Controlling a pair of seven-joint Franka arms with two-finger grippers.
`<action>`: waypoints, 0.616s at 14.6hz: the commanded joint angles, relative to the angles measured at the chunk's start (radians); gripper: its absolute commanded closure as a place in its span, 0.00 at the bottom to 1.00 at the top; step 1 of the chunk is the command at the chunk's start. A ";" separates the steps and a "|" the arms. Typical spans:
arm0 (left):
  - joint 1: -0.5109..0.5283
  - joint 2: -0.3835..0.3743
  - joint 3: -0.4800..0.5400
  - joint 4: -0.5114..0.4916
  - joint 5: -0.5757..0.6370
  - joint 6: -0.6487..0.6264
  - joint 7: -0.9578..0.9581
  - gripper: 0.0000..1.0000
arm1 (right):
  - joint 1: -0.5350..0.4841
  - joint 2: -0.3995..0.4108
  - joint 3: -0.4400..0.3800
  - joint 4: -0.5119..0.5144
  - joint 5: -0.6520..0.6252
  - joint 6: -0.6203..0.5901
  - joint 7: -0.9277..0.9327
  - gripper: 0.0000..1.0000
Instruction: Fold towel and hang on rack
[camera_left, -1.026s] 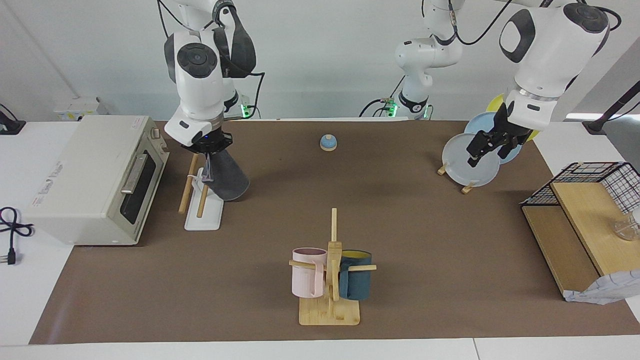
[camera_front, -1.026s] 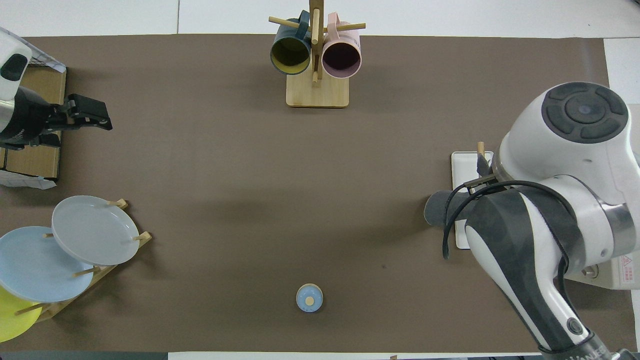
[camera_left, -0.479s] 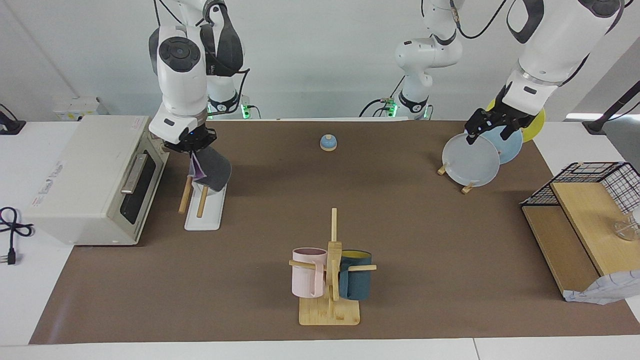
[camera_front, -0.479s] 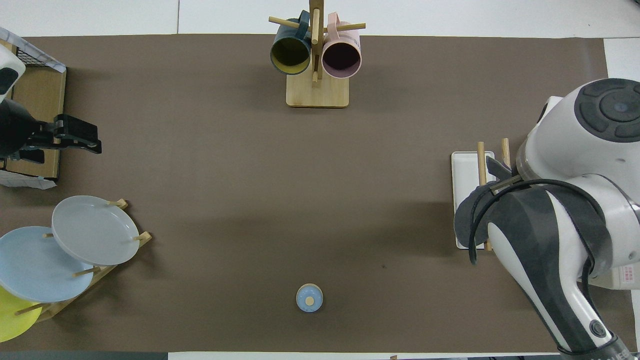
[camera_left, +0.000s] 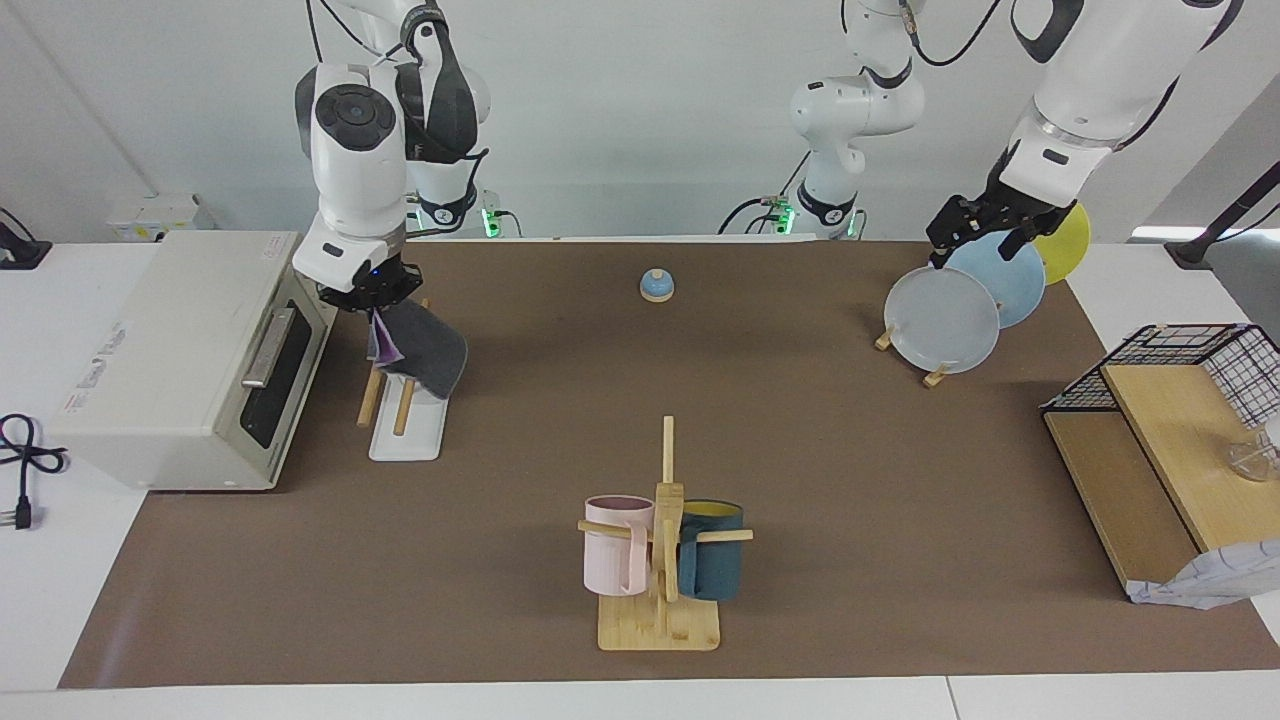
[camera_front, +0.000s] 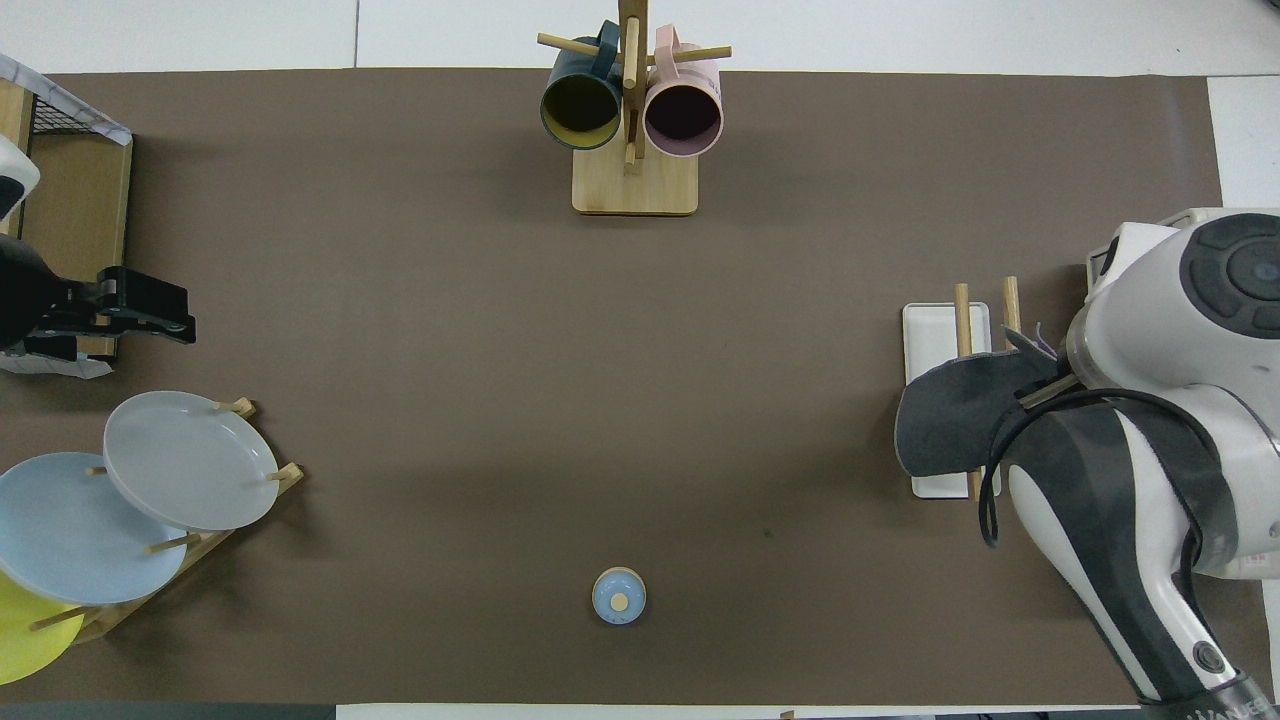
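Observation:
My right gripper (camera_left: 372, 308) is shut on the top edge of the towel (camera_left: 425, 355) and holds it over the rack (camera_left: 405, 440). The towel hangs folded, dark grey outward, with a purple edge showing by the fingers. Its lower part lies across the nearer ends of the two wooden rods (camera_left: 372, 395). I cannot tell if it rests on them. In the overhead view the towel (camera_front: 950, 420) covers the nearer half of the rack (camera_front: 935, 330). My left gripper (camera_left: 968, 258) is open and empty over the plates, and also shows in the overhead view (camera_front: 185, 315).
A toaster oven (camera_left: 190, 350) stands beside the rack at the right arm's end. A mug tree (camera_left: 660, 540) with two mugs stands farthest from the robots. A plate stand (camera_left: 945, 315), a wire-basket shelf (camera_left: 1170, 420) and a small blue bell (camera_left: 656, 286) are also on the table.
My right gripper carried the towel toward the oven, from beside the rack to across its rods. My left gripper rose and drew back over the plates.

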 joint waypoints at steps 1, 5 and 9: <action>0.007 -0.024 -0.004 -0.026 -0.008 0.012 0.034 0.00 | -0.016 -0.039 0.012 -0.056 -0.018 0.031 -0.017 0.75; 0.007 -0.026 -0.003 -0.026 -0.008 0.015 0.033 0.00 | -0.038 -0.048 0.010 -0.070 -0.018 0.031 -0.063 0.67; 0.007 -0.027 -0.003 -0.027 -0.008 0.014 0.031 0.00 | -0.055 -0.047 0.010 -0.059 -0.010 0.022 -0.087 0.07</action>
